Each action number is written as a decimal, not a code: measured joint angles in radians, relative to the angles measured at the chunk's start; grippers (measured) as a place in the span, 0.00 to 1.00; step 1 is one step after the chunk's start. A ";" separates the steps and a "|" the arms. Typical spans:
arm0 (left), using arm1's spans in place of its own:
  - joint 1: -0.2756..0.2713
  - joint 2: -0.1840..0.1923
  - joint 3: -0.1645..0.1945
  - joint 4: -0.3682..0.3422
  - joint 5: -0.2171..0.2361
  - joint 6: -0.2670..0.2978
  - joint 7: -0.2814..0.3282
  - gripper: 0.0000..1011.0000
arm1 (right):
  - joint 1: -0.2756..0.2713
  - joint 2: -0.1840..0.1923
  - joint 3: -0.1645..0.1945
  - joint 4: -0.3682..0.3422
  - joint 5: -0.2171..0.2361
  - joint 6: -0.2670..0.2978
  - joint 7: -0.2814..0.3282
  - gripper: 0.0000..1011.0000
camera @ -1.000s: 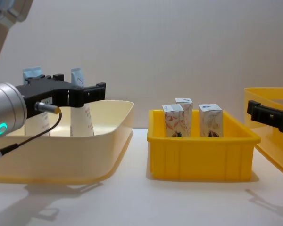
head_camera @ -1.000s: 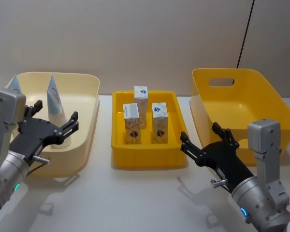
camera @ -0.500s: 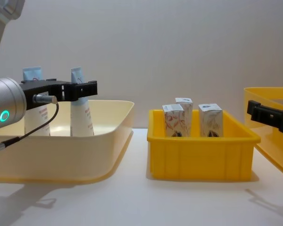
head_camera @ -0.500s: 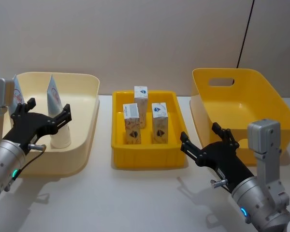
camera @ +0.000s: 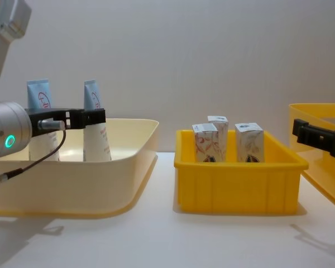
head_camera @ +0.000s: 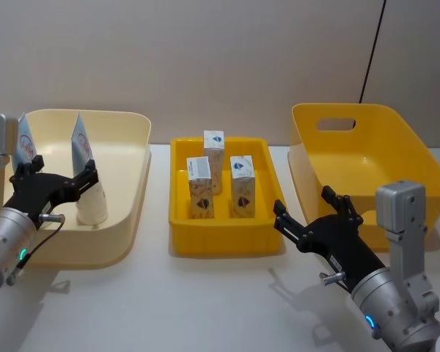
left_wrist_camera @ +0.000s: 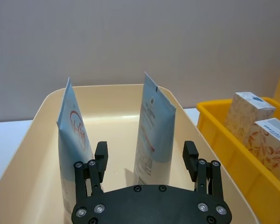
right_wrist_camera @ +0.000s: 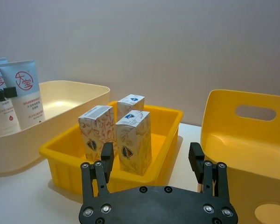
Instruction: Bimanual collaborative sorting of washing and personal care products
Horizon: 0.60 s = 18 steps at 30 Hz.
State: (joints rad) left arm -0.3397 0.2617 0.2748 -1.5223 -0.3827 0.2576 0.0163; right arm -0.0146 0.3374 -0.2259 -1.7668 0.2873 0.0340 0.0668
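1. Head view.
   - Stock: the cream bin point(head_camera: 125, 117) at the table's point(head_camera: 205, 308) left edge holds one tube point(head_camera: 23, 143) by its left wall and a second tube point(head_camera: 83, 158) beside it, both upright.
   - The yellow tray point(head_camera: 220, 246) at mid-table holds the back carton point(head_camera: 214, 155), left carton point(head_camera: 200, 192) and right carton point(head_camera: 242, 191), all upright.
   - The large yellow bin point(head_camera: 396, 150) at the right edge holds nothing.
   - The left gripper point(head_camera: 56, 172) is over the cream bin's near rim, fingers spread wide, with nothing held.
   - The right gripper point(head_camera: 304, 204) is above the table by the tray's near right corner, likewise spread and empty.
   - Status, judged: the two kinds stand apart, tubes with tubes and cartons with cartons. Whether anything is due for the large bin cannot be told.

2. Left wrist view. The second tube stands ahead, in line with the gap between the spread fingers, and looks untouched. The other tube is just outside one finger.

3. Right wrist view. The fingers are wide apart with nothing between them. The three cartons are ahead in the tray, well apart from the fingers.

4. Chest view.
   - The left gripper is level with the tubes' upper halves, above the bin rim.
   - The right gripper is at the right edge, before the large bin.
   - Surface: pale, smooth and matte.
   - Room: a plain pale wall point(camera: 212, 56) stands close behind the back edge.
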 joint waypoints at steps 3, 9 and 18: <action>-0.011 -0.008 0.000 0.020 0.006 0.006 0.006 0.99 | 0.000 0.000 0.000 0.000 0.000 0.000 0.000 0.99; -0.036 -0.024 0.004 0.063 0.018 0.010 0.013 0.99 | 0.000 0.000 0.000 0.000 0.000 0.000 0.000 0.99; -0.069 -0.045 0.010 0.120 0.031 0.009 0.012 0.99 | 0.000 0.000 0.000 0.000 0.000 0.000 0.000 0.99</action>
State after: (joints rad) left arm -0.4090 0.2164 0.2847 -1.4025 -0.3522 0.2662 0.0287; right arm -0.0146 0.3374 -0.2259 -1.7668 0.2873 0.0341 0.0668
